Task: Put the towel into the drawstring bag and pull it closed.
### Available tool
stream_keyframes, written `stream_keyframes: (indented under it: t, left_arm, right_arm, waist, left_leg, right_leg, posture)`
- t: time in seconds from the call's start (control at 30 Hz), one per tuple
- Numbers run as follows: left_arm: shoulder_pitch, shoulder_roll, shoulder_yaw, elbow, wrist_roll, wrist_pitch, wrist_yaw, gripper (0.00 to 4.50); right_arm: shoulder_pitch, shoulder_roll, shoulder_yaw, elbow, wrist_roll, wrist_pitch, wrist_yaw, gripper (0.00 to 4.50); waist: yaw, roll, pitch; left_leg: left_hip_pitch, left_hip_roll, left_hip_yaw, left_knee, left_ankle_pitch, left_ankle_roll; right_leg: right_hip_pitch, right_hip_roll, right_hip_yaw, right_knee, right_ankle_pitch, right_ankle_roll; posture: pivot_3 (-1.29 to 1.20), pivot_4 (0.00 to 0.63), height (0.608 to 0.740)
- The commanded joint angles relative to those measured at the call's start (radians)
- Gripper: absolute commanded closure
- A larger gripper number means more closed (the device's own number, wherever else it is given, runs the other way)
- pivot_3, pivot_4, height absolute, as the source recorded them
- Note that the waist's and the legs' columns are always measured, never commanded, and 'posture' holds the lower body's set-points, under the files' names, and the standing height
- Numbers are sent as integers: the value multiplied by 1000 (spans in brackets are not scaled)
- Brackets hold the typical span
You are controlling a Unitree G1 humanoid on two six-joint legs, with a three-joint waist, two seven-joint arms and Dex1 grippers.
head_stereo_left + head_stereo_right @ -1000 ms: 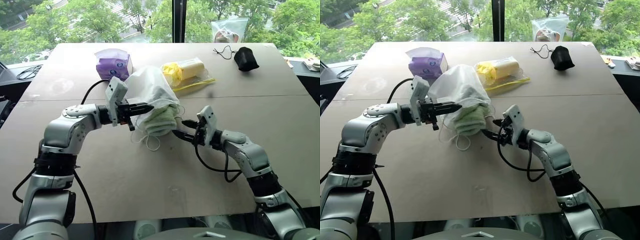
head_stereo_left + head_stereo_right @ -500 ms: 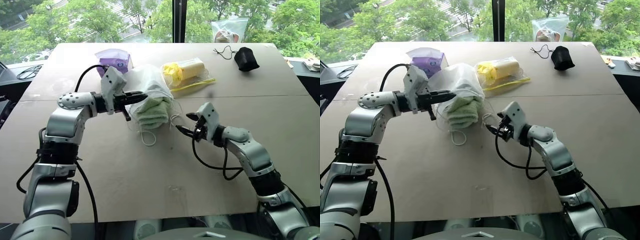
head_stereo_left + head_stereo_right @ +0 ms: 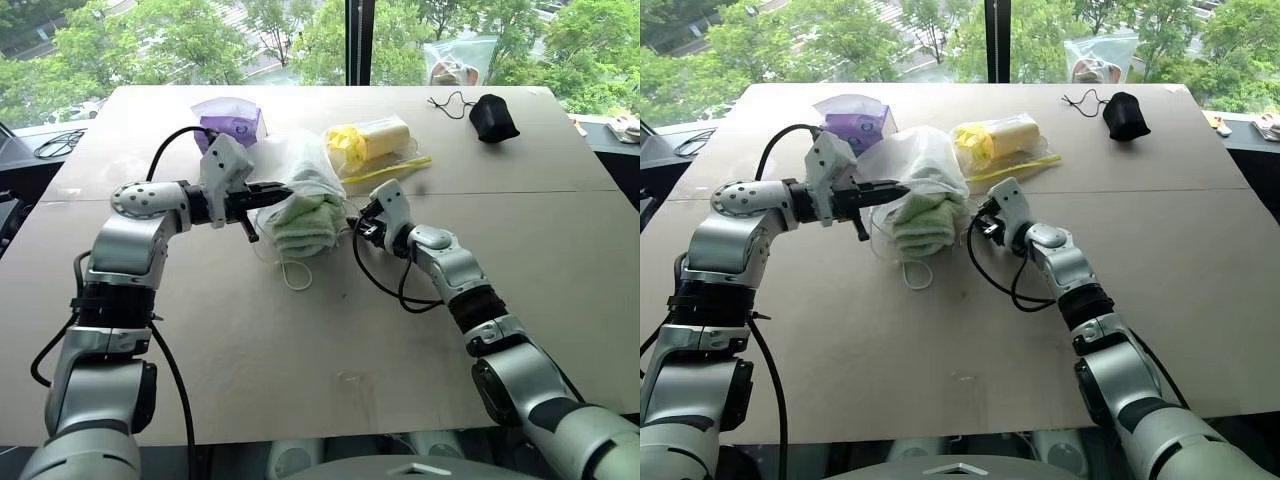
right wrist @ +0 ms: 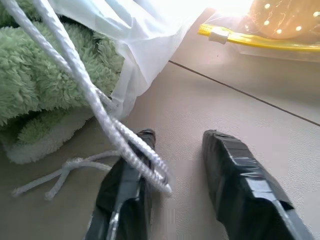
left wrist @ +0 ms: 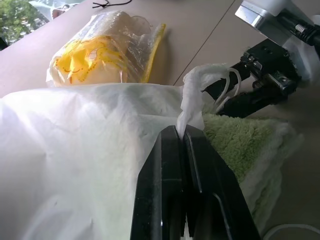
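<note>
Our left gripper (image 3: pixel 285 189) is pinched tight on the rim of the one drawstring bag (image 3: pixel 300 160), lifting its mouth near the middle of the surface (image 3: pixel 300 340). The one towel (image 3: pixel 305 225) lies in that mouth, partly sticking out. Our right gripper (image 4: pixel 175 170) sits just beside it, fingers parted, a white cord loop (image 4: pixel 107 125) draped over one finger. If we pull now, the loop may slip off, or the bag cinch onto the protruding towel.

One towel (image 3: pixel 303 226), one drawstring bag (image 3: pixel 300 165).
</note>
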Motion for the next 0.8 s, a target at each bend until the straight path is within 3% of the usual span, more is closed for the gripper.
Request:
stream_keyframes:
  t: [0.03,0.13,0.23,0.3,0.33,0.37,0.4,0.53,0.67,0.8]
  left_arm:
    - [33,45,127,-53,-156,193,-36,4500]
    - [121,122,229,-121,-271,350,-77,3584]
    - [202,174,331,-163,-330,460,-33,2220]
    - [360,219,396,-258,-352,500,-68,1252]
    - [435,217,423,-307,-355,505,-63,1020]
    - [491,208,443,-347,-356,501,-44,387]
    - [535,189,439,-376,-337,474,-17,190]
    - [595,67,339,-429,-234,364,132,190]
    - [536,-93,207,-362,-76,205,305,190]
    - [518,-148,158,-317,-10,119,356,190]
  right_arm:
    - [56,-17,-13,-157,38,39,53,4401]
    - [101,-27,-24,-274,66,110,61,4500]
    - [129,-42,-21,-348,74,149,63,4500]
    - [151,-57,-17,-395,77,170,67,4500]
    - [160,-63,-20,-416,82,183,68,4500]
    - [168,-65,-24,-435,87,197,67,4500]
    - [172,-68,-26,-451,92,209,65,4500]
    - [183,-72,-30,-492,103,246,56,4500]
    - [198,-80,-19,-514,98,267,52,4500]
    - [200,-80,-20,-521,97,276,45,4500]
  waist:
    - [-4,0,0]
    - [-22,0,0]
    - [-24,0,0]
    - [-29,0,0]
    - [-30,1,0]
    - [-27,1,0]
    - [-22,1,0]
    - [5,1,0]
    - [18,0,-1]
    - [8,-1,-2]
  left_leg:
    - [0,0,0,0,0,0]
    - [0,1,0,-1,0,0]
    - [0,2,0,-1,0,0]
    - [1,2,0,-1,0,0]
    - [1,2,0,-1,0,0]
    - [3,2,2,-2,0,-1]
    - [3,1,1,-2,0,-1]
    - [2,1,0,0,0,0]
    - [2,0,0,0,0,0]
    - [1,0,0,0,0,0]
  right_leg:
    - [0,0,0,0,0,0]
    - [-1,1,0,1,0,0]
    - [-1,0,0,1,0,0]
    - [-1,0,0,1,0,0]
    - [-1,0,0,1,0,0]
    - [0,0,2,1,0,0]
    - [0,-1,2,2,0,0]
    - [0,-2,0,2,0,0]
    - [1,-3,-1,3,0,0]
    - [0,-1,0,2,0,0]
  posture:
    - [0,150,740]
    - [0,150,740]
    - [0,150,740]
    - [0,150,740]
    - [0,150,740]
    - [0,150,740]
    - [0,150,740]
    - [0,150,740]
    - [0,150,740]
    - [0,150,740]
